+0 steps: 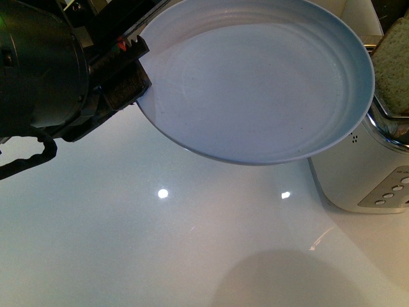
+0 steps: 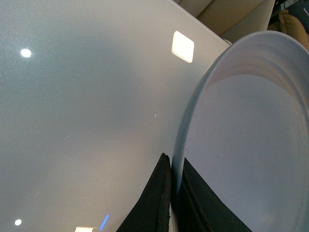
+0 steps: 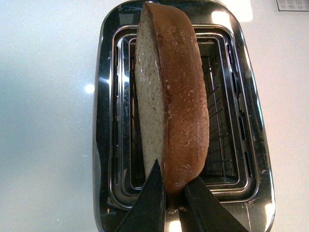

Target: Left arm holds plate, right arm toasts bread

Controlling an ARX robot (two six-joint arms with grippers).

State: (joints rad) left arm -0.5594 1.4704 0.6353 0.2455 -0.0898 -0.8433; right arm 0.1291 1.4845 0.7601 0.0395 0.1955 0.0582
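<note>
Left gripper [image 2: 175, 193] clamped on the rim of the pale blue plate [image 1: 255, 83], held tilted above the white counter [image 1: 128, 243]. Right gripper [image 3: 175, 193] pinching the crust of the bread slice [image 3: 178, 96], upright at the toaster [image 3: 104, 121] slot.

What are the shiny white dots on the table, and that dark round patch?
Front view: the dots are lamp glare on the glossy table; the dark patch looks like a shadow of the plate. Left wrist view: more glare, one patch square. Right wrist view: the toaster rim mirrors light; the bread is sharp.
</note>
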